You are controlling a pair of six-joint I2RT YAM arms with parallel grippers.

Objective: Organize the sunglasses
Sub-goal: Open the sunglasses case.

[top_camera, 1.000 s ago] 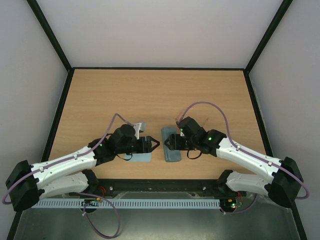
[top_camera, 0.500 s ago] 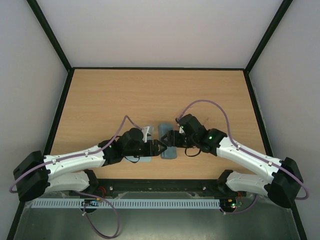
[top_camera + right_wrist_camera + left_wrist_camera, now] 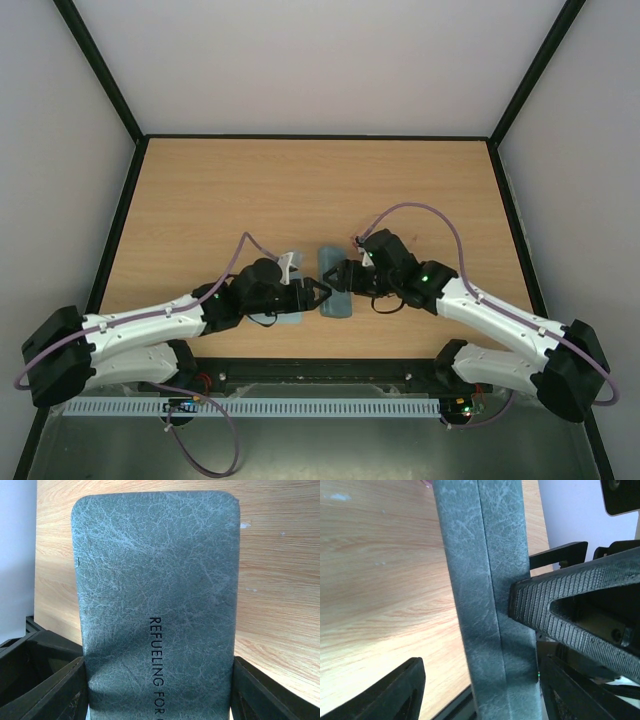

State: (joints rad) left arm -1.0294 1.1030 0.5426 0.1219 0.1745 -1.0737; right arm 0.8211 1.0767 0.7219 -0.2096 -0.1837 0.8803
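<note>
Flanking a leathery, round-cornered grey-blue case point(image 3: 157, 580), the right gripper point(image 3: 158, 667) clasps it.

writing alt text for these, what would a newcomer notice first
A closed grey-blue case at the near middle of the table, lid lettered REFUELING FOR. The right gripper clamps its sides; the left gripper is open, one finger pressed against its edge.

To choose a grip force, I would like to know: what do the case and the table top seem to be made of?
The case looks like grey-blue faux leather, matte: cracked grain, printed letters; real leather is possible. The table top looks like wood-pattern laminate, smooth with a slight sheen.
</note>
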